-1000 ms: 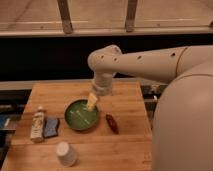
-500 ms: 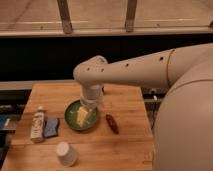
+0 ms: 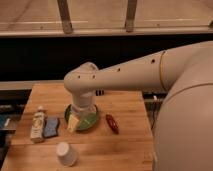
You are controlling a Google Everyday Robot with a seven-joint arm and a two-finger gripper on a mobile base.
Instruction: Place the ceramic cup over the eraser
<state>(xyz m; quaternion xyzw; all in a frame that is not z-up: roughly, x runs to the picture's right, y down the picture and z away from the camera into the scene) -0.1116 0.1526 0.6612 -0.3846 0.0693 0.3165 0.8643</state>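
I am hovering the released, empty claw over the green bowl, with no grasp made yet. Next, I am reckoning, it needs lowering around the ceramic cup.

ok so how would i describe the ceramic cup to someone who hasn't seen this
On the wooden table, look at the near edge, in front of the green bowl that the gripper hovers over. The ceramic cup stands alone there: plain white, no handle, unlike the labelled bottle farther back left.
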